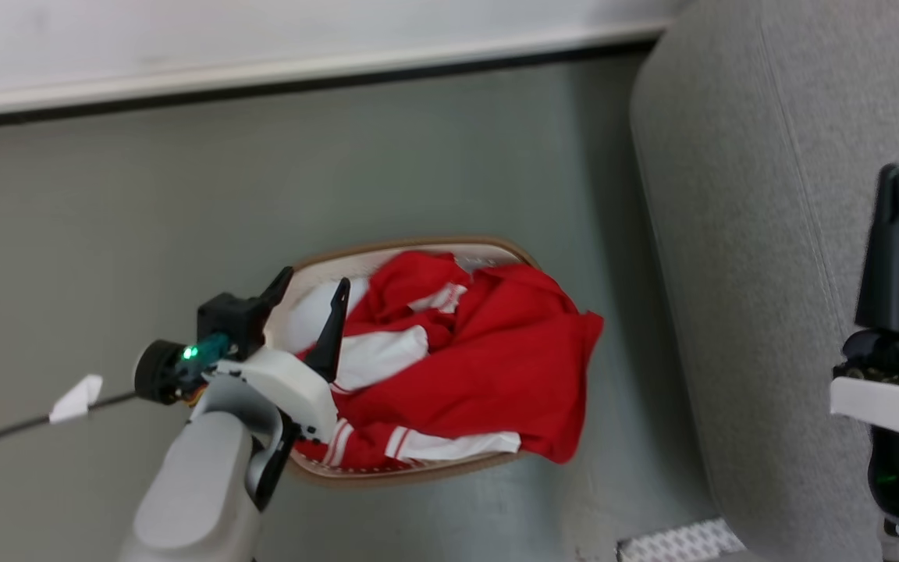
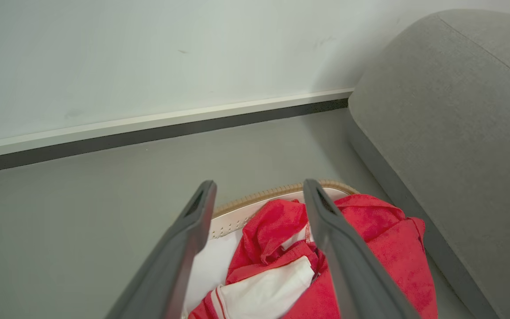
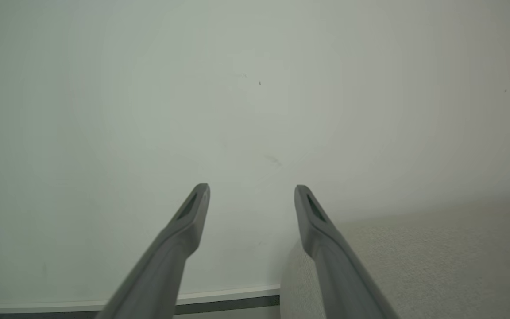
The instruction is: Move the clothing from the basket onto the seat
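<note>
Grey floor, centre frame: laundry basket holding red-and-white garment, not yet on grey sofa, right. Left pincer wide, empty, above it; right pincer wide, empty.

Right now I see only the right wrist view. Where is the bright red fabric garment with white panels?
Observer: The garment lies heaped in the cream-white plastic basket with a tan rim, on the floor beside the large grey fabric sofa.
Operator: Does the left gripper hold it?
Observer: No, the left gripper is open above the basket's left end.
Operator: Is all cloth inside?
Observer: No, a red flap hangs over the rim toward the sofa.
</note>
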`<state>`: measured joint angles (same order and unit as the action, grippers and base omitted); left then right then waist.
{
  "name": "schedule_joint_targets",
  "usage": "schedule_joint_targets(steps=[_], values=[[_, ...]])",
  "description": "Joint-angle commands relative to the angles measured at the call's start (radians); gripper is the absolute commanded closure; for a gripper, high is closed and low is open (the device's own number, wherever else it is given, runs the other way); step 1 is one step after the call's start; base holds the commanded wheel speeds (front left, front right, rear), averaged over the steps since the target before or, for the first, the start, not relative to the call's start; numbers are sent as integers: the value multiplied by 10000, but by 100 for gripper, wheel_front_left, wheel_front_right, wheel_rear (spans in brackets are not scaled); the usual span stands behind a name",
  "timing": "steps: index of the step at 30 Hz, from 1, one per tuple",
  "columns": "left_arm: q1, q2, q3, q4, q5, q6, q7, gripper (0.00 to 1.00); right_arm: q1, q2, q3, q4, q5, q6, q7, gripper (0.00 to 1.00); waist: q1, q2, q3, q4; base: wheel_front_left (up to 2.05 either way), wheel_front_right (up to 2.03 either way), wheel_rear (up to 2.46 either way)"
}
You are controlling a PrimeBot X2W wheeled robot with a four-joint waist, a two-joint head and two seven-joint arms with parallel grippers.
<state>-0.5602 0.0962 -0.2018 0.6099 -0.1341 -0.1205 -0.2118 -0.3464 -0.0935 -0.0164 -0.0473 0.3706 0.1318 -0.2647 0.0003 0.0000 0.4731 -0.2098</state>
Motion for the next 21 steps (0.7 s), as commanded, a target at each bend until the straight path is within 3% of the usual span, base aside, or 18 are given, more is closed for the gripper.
schedule_joint_targets(steps=[1, 5, 14, 21], values=[[-431, 245, -194, 451, 94, -44, 210, 0, -239, 76, -152, -222, 131, -21, 5, 0, -3, 0, 871, -746, 0, 0, 0], [-1130, 542, -705, 1454, -81, -94, 595, 0, -438, 213, -293, -531, 255, -21, 5, 0, -3, 0, 1426, -1225, 0, 0, 0], [-2332, 1212, -2849, 3023, -1368, -86, 1728, 0, -576, 434, -42, -729, 555, -21, 6, 0, -3, 0, 2398, -2084, 0, 0, 0], [-3178, 1928, -3599, 3982, -2044, -87, 2299, 0, -657, 438, 223, -740, 1273, -21, 6, 0, -3, 0, 3102, -2621, 0, 0, 0]])
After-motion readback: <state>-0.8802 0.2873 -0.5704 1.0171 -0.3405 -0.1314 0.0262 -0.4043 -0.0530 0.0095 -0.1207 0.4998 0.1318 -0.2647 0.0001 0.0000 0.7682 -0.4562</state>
